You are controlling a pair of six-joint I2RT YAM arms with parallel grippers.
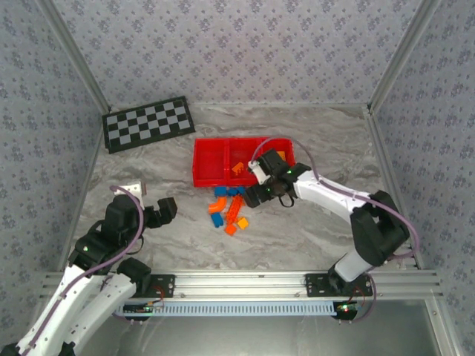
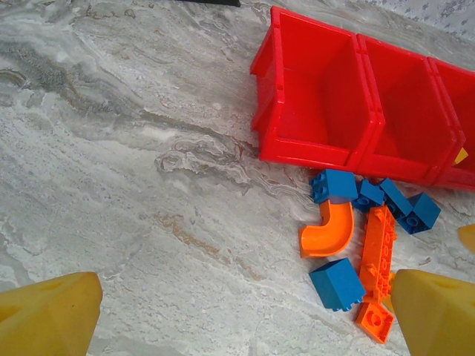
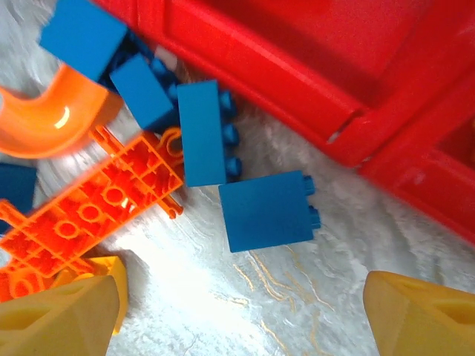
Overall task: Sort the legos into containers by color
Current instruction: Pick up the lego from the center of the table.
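The legos (image 1: 230, 210) lie in a loose pile on the table just in front of the red tray (image 1: 211, 180). My right gripper (image 1: 257, 196) hangs open low over the pile's right edge. In the right wrist view its yellow fingertips (image 3: 59, 319) straddle bare table, and a blue brick (image 3: 267, 211) lies just beyond the open gripper (image 3: 241, 315). A long red-orange plate (image 3: 89, 215) and a curved orange piece (image 3: 44, 126) lie to the left. My left gripper (image 1: 167, 210) is open, well left of the pile, with nothing between its fingers (image 2: 438, 311).
One yellow-orange piece (image 1: 237, 167) rests in the tray's middle compartment. A black-and-grey checkerboard (image 1: 148, 124) lies at the back left. Patterned walls close in the table on three sides. Bare marbled table (image 2: 148, 185) stretches left of the pile.
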